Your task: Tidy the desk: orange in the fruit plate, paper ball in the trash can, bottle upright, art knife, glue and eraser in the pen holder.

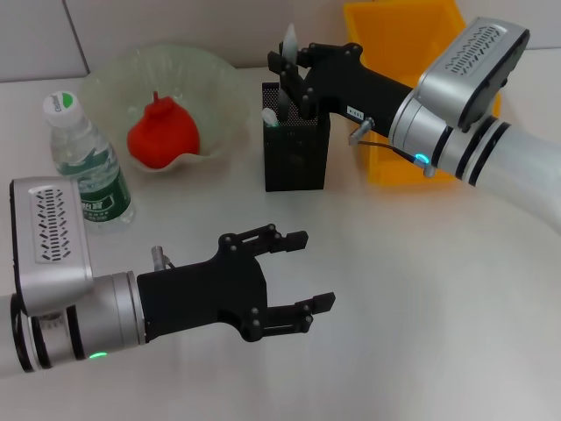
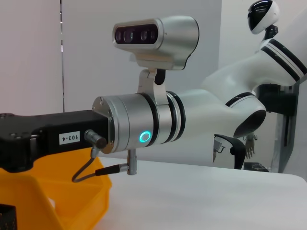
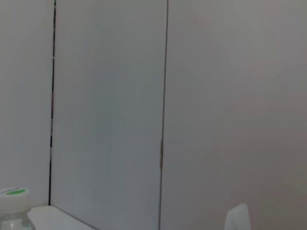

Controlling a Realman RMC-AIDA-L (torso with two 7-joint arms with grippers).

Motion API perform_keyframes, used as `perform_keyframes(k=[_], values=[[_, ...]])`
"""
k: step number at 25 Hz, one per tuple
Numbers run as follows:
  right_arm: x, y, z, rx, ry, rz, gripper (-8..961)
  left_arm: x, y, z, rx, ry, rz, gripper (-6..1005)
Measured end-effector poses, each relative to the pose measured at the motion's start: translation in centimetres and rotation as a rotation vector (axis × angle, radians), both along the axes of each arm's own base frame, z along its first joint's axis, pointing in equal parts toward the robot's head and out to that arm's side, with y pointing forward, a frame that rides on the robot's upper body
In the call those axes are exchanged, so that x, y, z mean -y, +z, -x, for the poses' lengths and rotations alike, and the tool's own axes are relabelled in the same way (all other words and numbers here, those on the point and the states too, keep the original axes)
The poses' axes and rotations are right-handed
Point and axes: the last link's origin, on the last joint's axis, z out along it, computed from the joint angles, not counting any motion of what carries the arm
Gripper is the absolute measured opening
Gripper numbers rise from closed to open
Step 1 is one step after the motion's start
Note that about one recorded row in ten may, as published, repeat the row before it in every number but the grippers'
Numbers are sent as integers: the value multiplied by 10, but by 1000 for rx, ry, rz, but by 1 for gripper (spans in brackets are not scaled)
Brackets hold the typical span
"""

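Your object in play is the slim, flat mint-green art knife (image 1: pixel 289 41) with its pale end up, standing nearly upright in the open mouth of the tall black square metal-mesh pen holder (image 1: pixel 296 158). Its long axis runs close to vertical, tipped slightly away from the holder's centre, and its lower part shows below the fingers, so you can tell that the tip has entered the mesh cup. The right end effector (image 1: pixel 294 79) is pinching the knife, reaching in from the side of the holder where the big bright yellow rectangular plastic trash can (image 1: pixel 408 53) sits. The knife therefore lies in line with its target: what remains looks like just the release, letting it drop along that same axis. Watch the white item (image 1: pixel 271 115) already poking up inside the holder; the knife could catch on it.

Beyond the holder, on the side away from the trash can, the red-orange squat fruit model (image 1: pixel 163 134) already lies in the translucent pale-green ruffled fruit plate (image 1: pixel 105 79), and the clear plastic water bottle (image 1: pixel 88 162) with dark green label and white cap stands upright farther out on the white worktop (image 1: pixel 421 289). The left end effector (image 1: pixel 302 272) hovers low over the worktop, well in front of the holder, fingers spread and holding nothing; the right arm is plainly nearer.
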Motion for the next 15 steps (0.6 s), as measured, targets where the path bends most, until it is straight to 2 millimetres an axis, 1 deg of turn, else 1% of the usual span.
perform_keyframes(k=[7, 12, 14, 15], values=[[3, 0, -5, -5, -14, 3, 138, 1, 0, 1, 1, 2, -1, 791], [8, 4, -11, -47, -30, -12, 217, 1, 1, 1, 5, -1, -1, 791], [13, 7, -14, -78, -23, -23, 274, 2, 2, 1, 7, -2, 0, 791], [18, 12, -16, -113, -10, -37, 302, 2, 2, 2, 8, -2, 0, 791]])
